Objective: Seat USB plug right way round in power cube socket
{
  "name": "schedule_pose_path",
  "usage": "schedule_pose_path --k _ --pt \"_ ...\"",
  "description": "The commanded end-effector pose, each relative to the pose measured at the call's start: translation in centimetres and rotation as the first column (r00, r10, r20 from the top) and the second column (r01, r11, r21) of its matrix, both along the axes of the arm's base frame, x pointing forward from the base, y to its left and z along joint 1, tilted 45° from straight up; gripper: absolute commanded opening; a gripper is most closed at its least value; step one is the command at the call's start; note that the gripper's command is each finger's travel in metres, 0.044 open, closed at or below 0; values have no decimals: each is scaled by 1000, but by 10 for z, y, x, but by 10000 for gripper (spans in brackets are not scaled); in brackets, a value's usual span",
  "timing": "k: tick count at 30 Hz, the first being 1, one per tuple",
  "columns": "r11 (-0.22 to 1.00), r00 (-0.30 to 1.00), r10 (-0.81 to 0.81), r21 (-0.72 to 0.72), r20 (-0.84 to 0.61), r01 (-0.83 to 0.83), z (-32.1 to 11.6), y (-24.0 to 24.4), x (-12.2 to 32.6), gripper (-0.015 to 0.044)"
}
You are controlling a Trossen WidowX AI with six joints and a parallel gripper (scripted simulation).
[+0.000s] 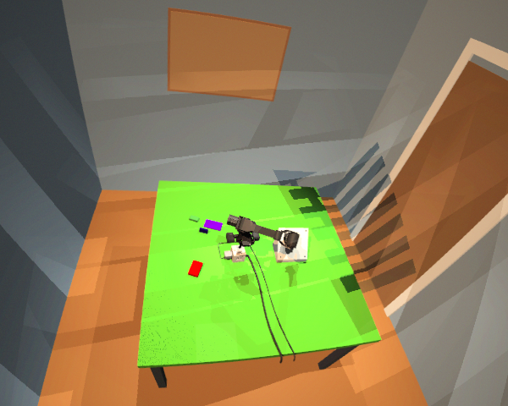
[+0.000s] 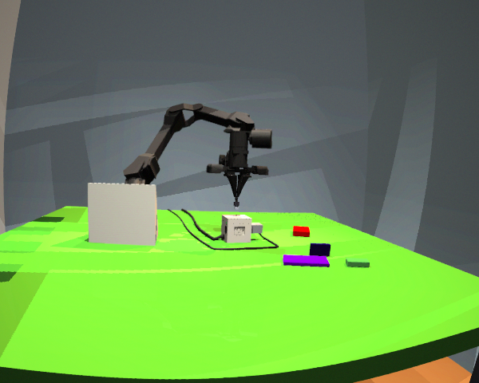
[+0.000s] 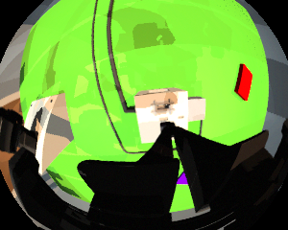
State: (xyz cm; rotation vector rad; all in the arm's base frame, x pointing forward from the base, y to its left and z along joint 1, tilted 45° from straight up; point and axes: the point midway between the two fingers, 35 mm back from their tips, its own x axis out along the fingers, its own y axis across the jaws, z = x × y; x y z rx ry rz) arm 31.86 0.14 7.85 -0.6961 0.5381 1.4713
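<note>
Pincer (image 2: 235,203) pointing straight down above the white power cube (image 2: 236,227) on the green counter (image 2: 190,297), its fingers pinched tight on the small USB plug (image 2: 235,203), which hangs clear of the cube's top socket with a gap of air between them. The dark arm (image 2: 177,124) arches over from its white base block (image 2: 121,214). Two black cables (image 1: 267,305) run from the cube across the counter to its near edge in the top view, and a grey plug (image 2: 256,227) sits in the cube's side. Well apart from the cube lie a red block (image 2: 301,230), a dark navy block (image 2: 319,249), a flat purple block (image 2: 306,260) and a small green block (image 2: 357,262).
</note>
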Motion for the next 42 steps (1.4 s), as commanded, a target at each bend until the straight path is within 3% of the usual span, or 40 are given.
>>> schedule_pose_path --k 1,42 --pt "1000 1000 2 7 1 -2 0 1 0 0" --pt "999 1000 10 39 4 -10 -1 7 0 0"
